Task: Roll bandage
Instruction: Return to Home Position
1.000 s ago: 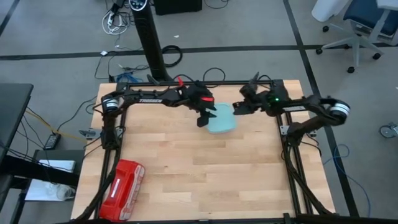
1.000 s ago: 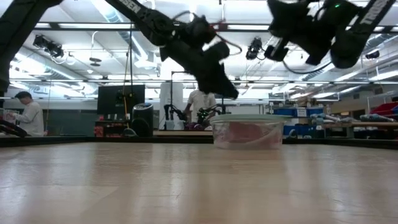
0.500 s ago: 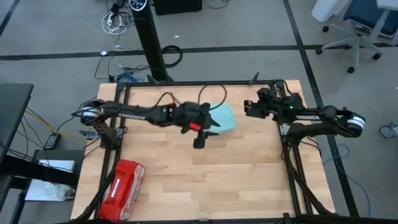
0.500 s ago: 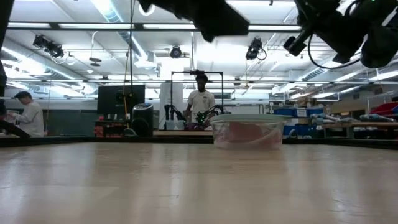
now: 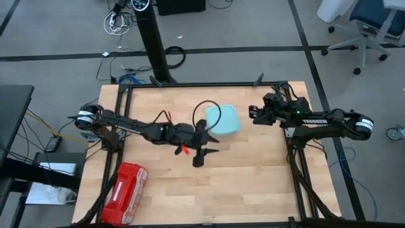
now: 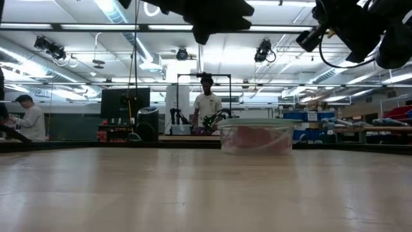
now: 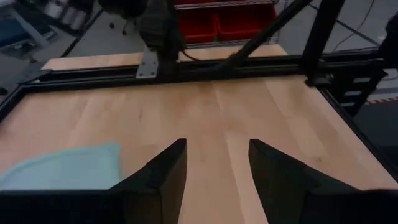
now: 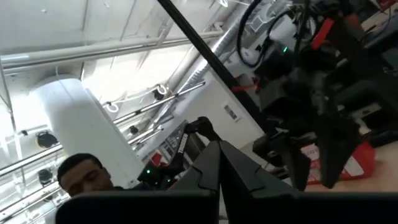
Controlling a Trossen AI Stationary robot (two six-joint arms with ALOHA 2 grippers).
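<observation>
Bandage shows only as a blurred pinkish mass thru the clear wall of the tub in low view. From above, the pale green lid hides it completely, so I can't tell its shape. Tub sits lid-on, toward the far centre of the wood table. L gripper hovers over the board on the near side of the tub, a bit to its left, fingers parted w/ a clear gap and nothing between them; low view cuts that arm off at the top edge. R gripper is up off the table by the far right frame, apart from the tub, fingers pressed together to a point, holding nothing. Its cam looks at ceiling ducts and a person's head. Red case lies near the front-left corner beside the frame rail. Lab behind: one person standing, another at far left. Wide stretch of bare wood runs between tub and front edge.
</observation>
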